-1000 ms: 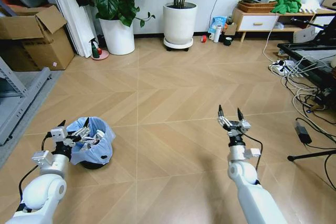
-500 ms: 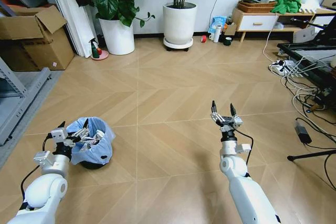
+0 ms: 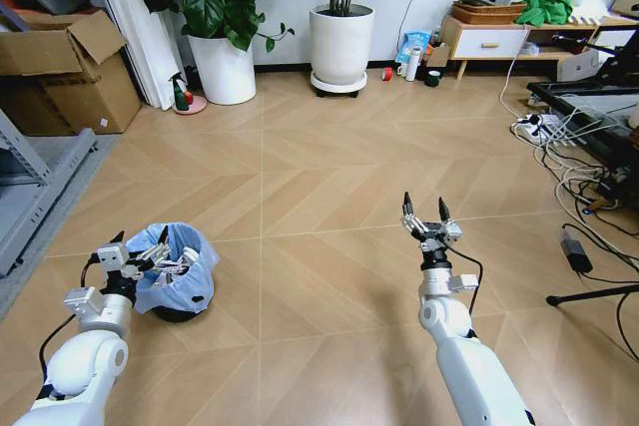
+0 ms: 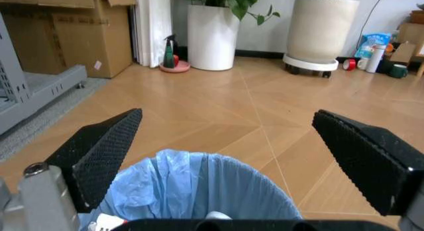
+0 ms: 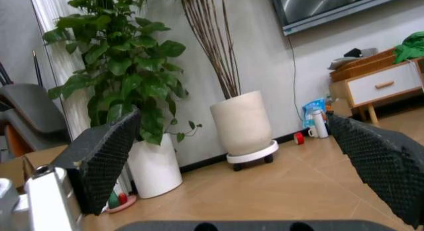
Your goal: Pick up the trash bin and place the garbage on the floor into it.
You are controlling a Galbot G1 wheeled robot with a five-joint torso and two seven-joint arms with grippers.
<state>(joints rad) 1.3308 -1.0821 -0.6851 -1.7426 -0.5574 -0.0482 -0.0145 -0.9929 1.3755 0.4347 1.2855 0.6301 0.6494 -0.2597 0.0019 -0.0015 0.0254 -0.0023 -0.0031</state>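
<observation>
The bin (image 3: pixel 173 271) stood on the floor (image 3: pixel 319 197) at the robot's left, directly under the left tool (image 3: pixel 140 251), whose fingers were spread apart over the blue-lined rim with nothing gripped; something small and white lay inside. The right tool (image 3: pixel 423 218), also spread and empty, hung over bare floor well apart from the bin, so the left arm was far nearer.

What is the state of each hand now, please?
Left hand: open, over the trash bin, holding nothing.
Right hand: open, empty, above the floor.
</observation>
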